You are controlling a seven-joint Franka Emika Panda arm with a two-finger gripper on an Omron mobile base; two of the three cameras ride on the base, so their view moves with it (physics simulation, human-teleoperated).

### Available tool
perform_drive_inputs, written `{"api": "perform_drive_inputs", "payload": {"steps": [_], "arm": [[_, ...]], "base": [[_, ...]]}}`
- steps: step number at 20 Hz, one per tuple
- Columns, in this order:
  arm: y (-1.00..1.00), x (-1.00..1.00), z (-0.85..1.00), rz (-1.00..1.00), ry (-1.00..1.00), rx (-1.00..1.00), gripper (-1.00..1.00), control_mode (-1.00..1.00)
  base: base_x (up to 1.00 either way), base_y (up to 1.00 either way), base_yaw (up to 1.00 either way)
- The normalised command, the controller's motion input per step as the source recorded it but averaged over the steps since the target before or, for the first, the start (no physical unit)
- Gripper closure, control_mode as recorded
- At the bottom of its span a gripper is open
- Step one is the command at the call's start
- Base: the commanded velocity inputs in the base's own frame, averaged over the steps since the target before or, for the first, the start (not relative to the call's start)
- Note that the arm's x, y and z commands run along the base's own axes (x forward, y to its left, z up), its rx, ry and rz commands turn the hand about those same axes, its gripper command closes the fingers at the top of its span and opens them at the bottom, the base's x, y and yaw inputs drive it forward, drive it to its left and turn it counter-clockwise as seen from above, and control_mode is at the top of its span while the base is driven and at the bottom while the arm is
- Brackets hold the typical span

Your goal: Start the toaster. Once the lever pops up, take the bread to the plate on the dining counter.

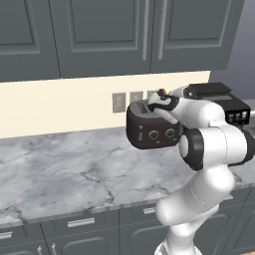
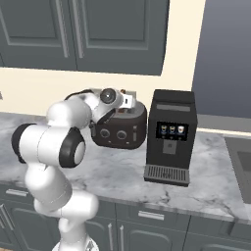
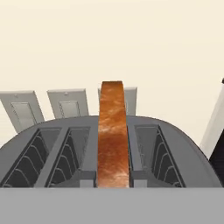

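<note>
Right now the bread (image 3: 113,135) stands upright in the third slot of the toaster (image 3: 105,151), directly ahead of the jaws and centred between them, its thin edge facing the hand and its long axis running straight away. The gripper (image 1: 160,101) hovers over the toaster's top, jaws open (nothing pinched), ready to straddle the slice.

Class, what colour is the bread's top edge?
Toasted orange-brown bread, clearest in the hand view.
</note>
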Motion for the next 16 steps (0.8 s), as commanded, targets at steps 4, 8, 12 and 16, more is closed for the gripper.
{"api": "perform_drive_inputs", "payload": {"steps": [4,8,12,16], "arm": [[0.0,-0.21,0.44,0.0,-0.16,0.0,1.0,-1.0],[-0.11,-0.39,0.44,0.0,-0.07,0.0,1.0,-1.0],[-0.13,-0.69,0.44,0.0,0.0,0.0,1.0,-1.0],[-0.02,-0.83,0.58,0.0,0.01,0.0,1.0,-1.0]], "base": [[0.0,0.0,0.0],[0.0,0.0,0.0],[0.0,0.0,0.0],[0.0,0.0,0.0]]}}
